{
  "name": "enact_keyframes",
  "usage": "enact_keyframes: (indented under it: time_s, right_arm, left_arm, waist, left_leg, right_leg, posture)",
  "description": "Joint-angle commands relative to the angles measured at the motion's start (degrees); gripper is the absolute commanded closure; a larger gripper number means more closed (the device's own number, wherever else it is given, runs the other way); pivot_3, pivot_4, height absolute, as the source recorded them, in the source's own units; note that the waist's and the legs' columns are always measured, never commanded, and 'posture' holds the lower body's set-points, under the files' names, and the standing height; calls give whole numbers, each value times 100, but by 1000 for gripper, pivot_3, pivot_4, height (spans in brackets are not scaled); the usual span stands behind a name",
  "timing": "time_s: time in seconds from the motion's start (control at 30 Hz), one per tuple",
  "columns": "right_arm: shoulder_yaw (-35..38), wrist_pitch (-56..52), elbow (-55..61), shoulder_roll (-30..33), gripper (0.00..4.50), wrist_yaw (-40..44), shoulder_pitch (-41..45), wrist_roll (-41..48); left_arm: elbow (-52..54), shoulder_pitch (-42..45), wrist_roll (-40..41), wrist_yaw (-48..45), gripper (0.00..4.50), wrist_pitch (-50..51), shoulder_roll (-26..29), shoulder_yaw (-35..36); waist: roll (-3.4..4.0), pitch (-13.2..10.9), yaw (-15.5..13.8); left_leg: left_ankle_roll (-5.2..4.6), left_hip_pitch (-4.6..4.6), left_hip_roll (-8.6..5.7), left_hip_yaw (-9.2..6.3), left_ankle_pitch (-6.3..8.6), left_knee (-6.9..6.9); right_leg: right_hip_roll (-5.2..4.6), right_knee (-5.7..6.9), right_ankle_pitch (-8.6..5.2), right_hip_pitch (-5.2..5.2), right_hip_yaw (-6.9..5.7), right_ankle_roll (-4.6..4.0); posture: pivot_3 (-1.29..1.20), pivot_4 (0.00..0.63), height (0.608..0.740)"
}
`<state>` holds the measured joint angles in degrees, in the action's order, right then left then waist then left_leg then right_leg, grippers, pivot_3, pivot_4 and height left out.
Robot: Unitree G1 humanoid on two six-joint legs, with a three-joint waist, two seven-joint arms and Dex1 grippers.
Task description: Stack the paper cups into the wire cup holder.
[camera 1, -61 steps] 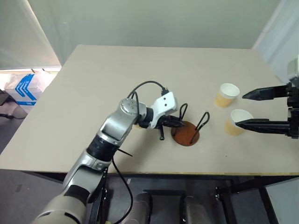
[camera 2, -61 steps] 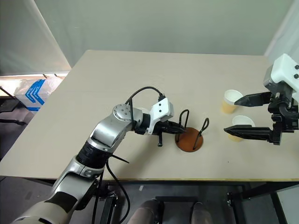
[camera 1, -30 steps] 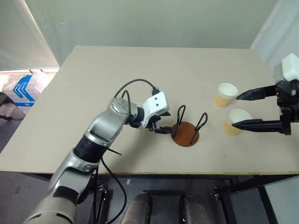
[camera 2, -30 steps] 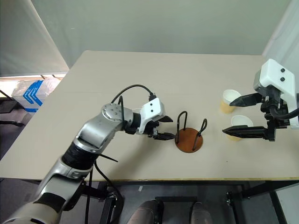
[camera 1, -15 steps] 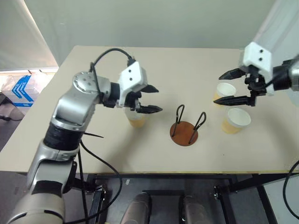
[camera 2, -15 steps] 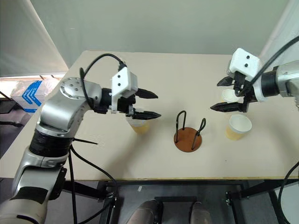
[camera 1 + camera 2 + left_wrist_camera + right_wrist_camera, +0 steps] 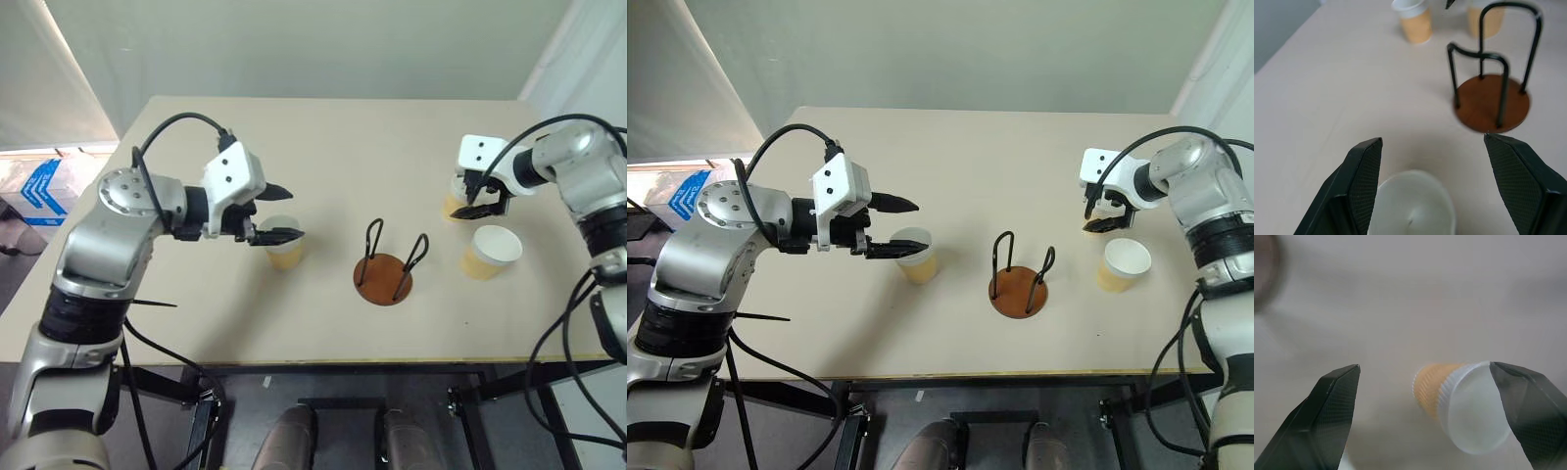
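The right gripper (image 7: 1095, 217), wide open and holding nothing, could knock the far paper cup (image 7: 1462, 404) over if it bumps it.

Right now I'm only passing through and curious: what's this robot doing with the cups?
It is getting ready to stack paper cups into the wire cup holder, which stands with nothing in it at mid-table. The left gripper hovers open at one cup left of the holder; the right gripper is open at a far cup on the right. A third cup stands nearer. None is gripped yet.
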<state>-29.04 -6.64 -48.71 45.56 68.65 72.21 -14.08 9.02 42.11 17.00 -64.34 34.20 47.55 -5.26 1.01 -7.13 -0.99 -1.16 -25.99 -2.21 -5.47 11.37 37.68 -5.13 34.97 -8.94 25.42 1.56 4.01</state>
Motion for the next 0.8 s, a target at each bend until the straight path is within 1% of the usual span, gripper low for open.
enact_keyframes:
  time_s: [0.03, 0.17, 0.37, 0.47, 0.53, 0.57, 0.7, 0.73, 0.77, 0.8]
  right_arm:
    - [0, 418, -886, -107, 0, -351, 385, -468]
    - [-34, 765, -1581, -236, 0, -617, 559, -852]
    - [89, 988, -1983, -472, 0, -758, 629, -997]
    - [118, 1094, -2027, -570, 544, -827, 629, -1025]
    - [149, 1146, -2016, -612, 1195, -817, 623, -1012]
    - [163, 1158, -2009, -620, 1636, -815, 622, -1007]
    - [205, 1198, -1970, -623, 2978, -770, 614, -997]
    - [217, 1204, -1959, -623, 3404, -759, 611, -1000]
    - [242, 1220, -1917, -613, 3695, -714, 599, -985]
    - [277, 1244, -1842, -591, 4076, -618, 585, -949]
  left_arm:
    - [273, -37, -86, 125, 882, -151, 17, 2]
    - [329, -47, -98, 187, 882, -114, -5, -22]
    - [378, -93, -121, 222, 882, -111, -7, -45]
    - [376, -109, -162, 231, 844, -145, 2, -94]
    - [381, -113, -171, 223, 844, -161, 17, -116]
    - [380, -115, -167, 225, 844, -166, 24, -118]
    - [342, -126, -186, 223, 844, -215, 37, -145]
    - [340, -132, -187, 220, 844, -224, 42, -146]
    - [333, -135, -183, 216, 844, -230, 38, -153]
    - [326, -136, -180, 209, 844, -238, 36, -158]
  waist:
    - [0, 0, -1]
    - [0, 0, -3]
    - [1, -1, 17]
    - [2, -1, 19]
    - [2, -1, 20]
    - [2, -1, 20]
    - [2, -1, 15]
    - [2, -1, 10]
    - [2, -1, 9]
    - [2, -1, 10]
  left_leg:
    - [1, 1, 0, 0, 0, -2]
    - [17, 1, 1, -3, -6, -24]
    - [42, 4, 6, -3, -16, -66]
    - [59, 3, 11, -3, -8, -72]
    - [72, 3, 12, -3, 1, -71]
    - [74, 2, 12, -3, 2, -71]
    - [82, 1, 12, -3, 7, -71]
    - [84, 1, 12, -4, 8, -70]
    - [85, 0, 12, -4, 8, -70]
    - [85, 0, 12, -4, 9, -69]
  right_leg:
    - [0, 1, 1, 1, 1, -3]
    - [0, 1, 3, 11, -1, -9]
    - [0, 9, -1, 34, -2, -16]
    - [1, 10, -2, 38, -6, -17]
    - [1, 10, -2, 38, -7, -19]
    - [1, 9, -3, 38, -7, -19]
    - [0, 9, -4, 37, -8, -23]
    - [0, 9, -4, 36, -10, -24]
    - [0, 9, -4, 35, -10, -25]
    - [0, 9, -3, 35, -10, -25]
  posture:
    - [0, 150, 740]
    - [0, 150, 740]
    - [0, 150, 740]
    - [0, 150, 740]
    - [0, 150, 740]
    - [0, 150, 740]
    - [0, 150, 740]
    - [0, 150, 740]
    - [0, 150, 740]
    - [0, 150, 740]
